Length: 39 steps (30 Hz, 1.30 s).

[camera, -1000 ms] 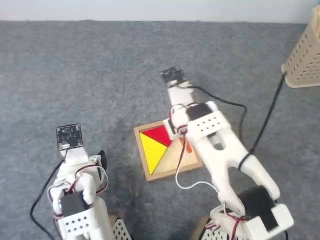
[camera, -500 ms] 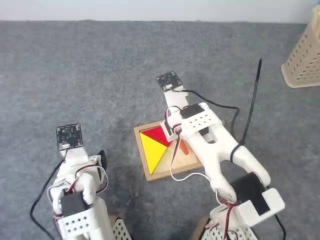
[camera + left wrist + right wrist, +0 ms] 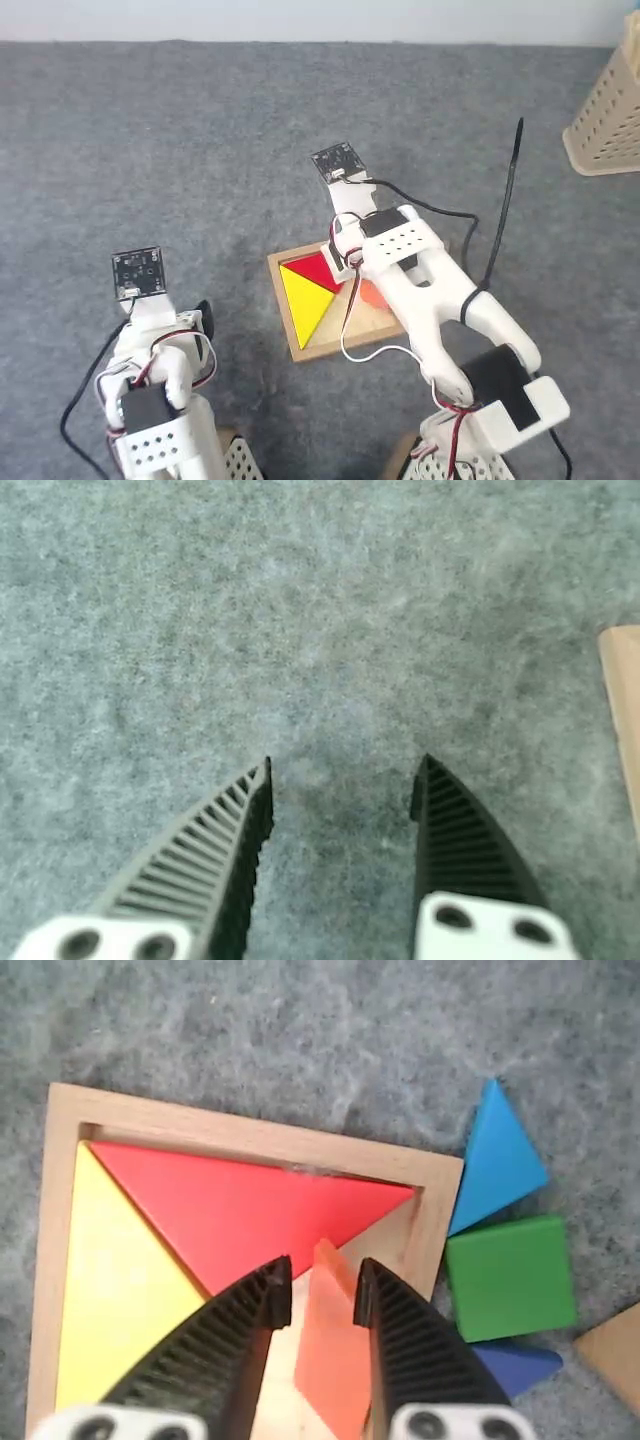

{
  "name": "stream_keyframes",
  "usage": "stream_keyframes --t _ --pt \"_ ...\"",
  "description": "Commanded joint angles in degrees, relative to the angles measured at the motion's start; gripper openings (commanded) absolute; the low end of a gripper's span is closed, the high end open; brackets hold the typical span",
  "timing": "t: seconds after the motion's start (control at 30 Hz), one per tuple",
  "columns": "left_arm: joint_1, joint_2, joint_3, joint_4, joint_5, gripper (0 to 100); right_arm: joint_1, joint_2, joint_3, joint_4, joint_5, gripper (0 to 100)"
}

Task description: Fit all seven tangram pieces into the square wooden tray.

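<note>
The square wooden tray [image 3: 300,350] [image 3: 60,1160] lies on grey carpet, with a red triangle [image 3: 315,270] [image 3: 240,1205] and a yellow triangle [image 3: 303,300] [image 3: 105,1290] seated in it. My right gripper [image 3: 363,287] [image 3: 322,1280] hangs over the tray's bare part, open around a pale orange piece [image 3: 372,293] [image 3: 335,1350] whose tip meets the red triangle's edge. Just outside the tray lie a light blue triangle [image 3: 495,1160], a green square [image 3: 510,1275] and a dark blue piece [image 3: 520,1365]. My left gripper [image 3: 200,315] [image 3: 340,770] is open above bare carpet.
A tan wooden piece [image 3: 615,1350] lies beyond the green square. A beige perforated basket [image 3: 610,110] stands at the far right, and a black cable [image 3: 505,200] arcs up beside the right arm. The tray's edge [image 3: 625,710] is near the left gripper.
The right arm swung slightly left over the tray, then held. The orange piece shows a broader face than a second ago. The left arm has not moved.
</note>
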Motion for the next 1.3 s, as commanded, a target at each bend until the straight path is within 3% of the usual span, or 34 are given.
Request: stream_keyframes --t 0.0,0.2,0.3,0.5,0.97,1.27 --pt "0.1 -0.9 -0.7 0.3 -0.3 22 4.3 -5.8 -1.2 0.2 -0.2 9.8" --pt "0.1 -0.9 -0.7 0.3 -0.3 22 6.4 -12.8 2.8 1.8 -0.2 9.3" --pt "0.1 -0.9 -0.7 0.3 -0.3 22 6.2 -12.9 6.8 -1.5 -0.2 3.5" --pt "0.1 -0.9 -0.7 0.3 -0.3 22 3.4 -12.7 9.6 -2.9 7.6 1.3" --pt "0.1 -0.9 -0.7 0.3 -0.3 22 -1.1 -0.4 7.0 -2.4 8.0 1.3" --pt "0.1 -0.9 -0.7 0.3 -0.3 22 1.3 -19.1 14.2 -4.4 7.7 0.6"
